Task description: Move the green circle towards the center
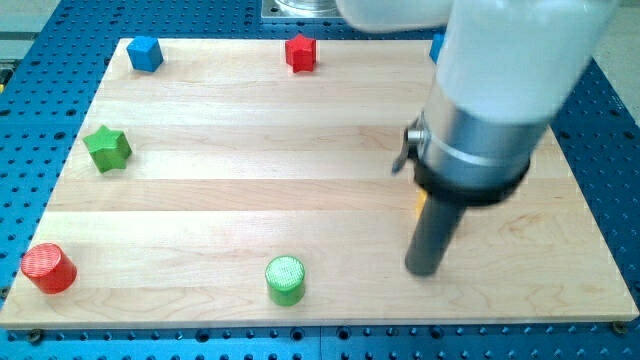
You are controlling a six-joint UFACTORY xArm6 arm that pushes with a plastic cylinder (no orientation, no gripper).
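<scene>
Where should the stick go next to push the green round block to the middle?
Probably my tip should first slide toward the view's left and bottom, to get below the green circle. Right now my tip sits to the circle's right, apart from it, and the circle rests near the board's bottom edge. Pushing from here would only send it sideways.
</scene>
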